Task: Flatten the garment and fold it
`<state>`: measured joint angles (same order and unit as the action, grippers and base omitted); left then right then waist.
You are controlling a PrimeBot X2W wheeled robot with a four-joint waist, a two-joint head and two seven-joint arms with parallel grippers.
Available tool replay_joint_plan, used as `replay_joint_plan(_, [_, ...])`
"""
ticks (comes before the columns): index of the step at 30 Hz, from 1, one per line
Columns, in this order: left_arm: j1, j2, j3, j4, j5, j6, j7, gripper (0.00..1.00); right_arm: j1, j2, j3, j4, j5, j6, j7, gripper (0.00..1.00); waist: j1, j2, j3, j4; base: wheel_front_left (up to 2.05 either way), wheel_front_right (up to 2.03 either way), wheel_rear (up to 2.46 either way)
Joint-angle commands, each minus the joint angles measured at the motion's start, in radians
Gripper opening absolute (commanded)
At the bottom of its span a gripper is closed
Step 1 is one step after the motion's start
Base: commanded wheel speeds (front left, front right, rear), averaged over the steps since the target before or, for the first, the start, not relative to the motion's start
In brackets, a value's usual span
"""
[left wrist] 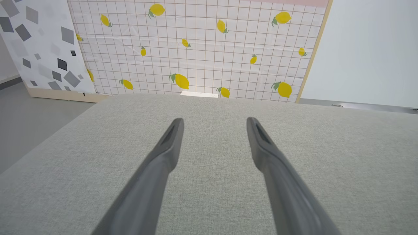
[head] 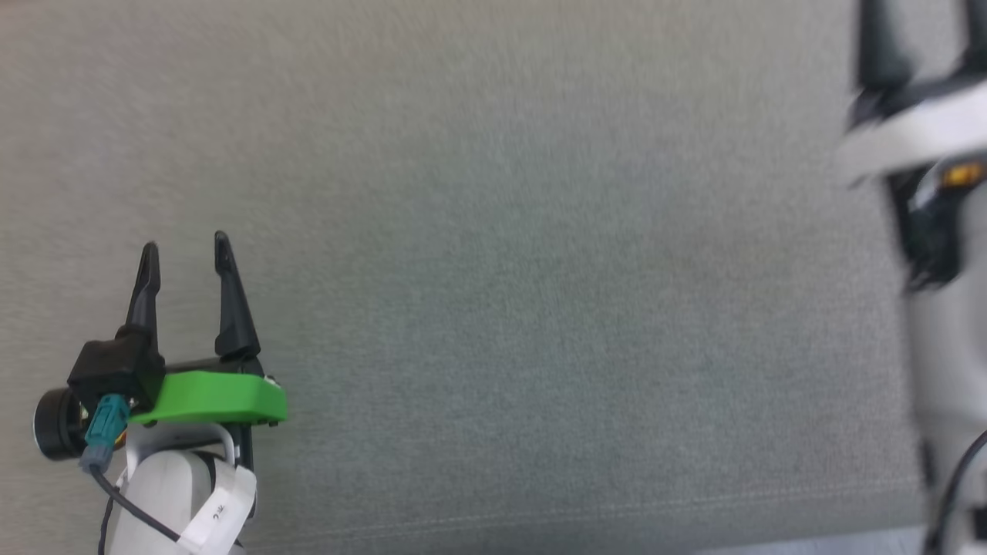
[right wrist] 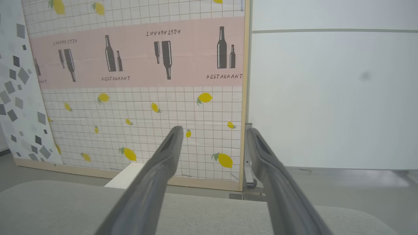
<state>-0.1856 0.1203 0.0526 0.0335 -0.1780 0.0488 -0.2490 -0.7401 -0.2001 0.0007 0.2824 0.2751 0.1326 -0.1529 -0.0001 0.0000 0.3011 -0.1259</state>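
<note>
At eight o'clock in the head view, the left gripper [head: 185, 241] has two long, black, tapering fingers [head: 231, 308] on a bright green bracket [head: 216, 397]. Its black camera barrel [head: 54, 424] carries a teal plug [head: 104, 428] and a black cable [head: 127, 509]. The white forearm [head: 162, 493] wears a marked label [head: 220, 512]. At two o'clock, the right gripper [head: 925, 38] is blurred black and white.

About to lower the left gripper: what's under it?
Plain grey fabric surface lies under the open left gripper, with nothing between its fingers. The patch beneath its green mount and forearm is covered in the head view.

Test studio: printed backdrop panels [right wrist: 137, 98], padded table [left wrist: 209, 195]
</note>
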Motion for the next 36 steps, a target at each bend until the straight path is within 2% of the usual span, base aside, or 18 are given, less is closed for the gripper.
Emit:
replay_joint_plan(1, [0.016,-0.005,0.007,0.002,-0.013,0.009,-0.006,1.0,0.051,0.035,-0.005,-0.01,0.009,-0.002,-0.032,1.0,0.0001,0.0,-0.134,0.056,0.0,0.0,0.0])
replay_joint_plan(5, [0.039,-0.013,0.014,0.005,-0.02,0.016,-0.009,1.0,0.174,0.109,-0.007,-0.023,0.012,-0.002,-0.081,1.0,0.0001,0.0,-0.183,0.071,0.0,0.0,0.0])
replay_joint_plan(9, [0.061,-0.019,0.013,0.007,-0.025,0.016,-0.011,1.0,0.296,0.14,0.0,-0.023,0.008,-0.002,-0.101,1.0,0.0001,0.0,-0.219,0.079,0.0,0.0,0.0])
replay_joint_plan(18, [0.094,-0.03,-0.028,0.041,-0.013,0.004,-0.012,1.0,0.474,0.149,0.015,0.015,-0.014,-0.002,-0.108,1.0,0.0001,0.0,-0.249,0.089,0.0,0.0,0.0])
replay_joint_plan(31, [0.099,-0.034,-0.074,0.144,-0.021,-0.012,-0.001,1.0,0.517,0.15,-0.004,0.061,-0.021,-0.002,-0.109,1.0,0.0001,0.0,-0.244,0.077,0.0,0.0,0.0])
replay_joint_plan(32, [0.099,-0.031,-0.072,0.145,-0.02,-0.008,0.001,0.0,0.508,0.149,-0.003,0.059,-0.023,0.0,-0.103,0.0,0.0001,0.0,-0.244,0.077,0.0,0.0,0.0])
replay_joint_plan(36, [0.1,-0.031,-0.072,0.143,-0.022,-0.008,0.005,0.0,0.511,0.149,-0.003,0.053,-0.027,0.0,-0.099,0.0,0.0001,0.0,-0.245,0.078,0.0,0.0,0.0])
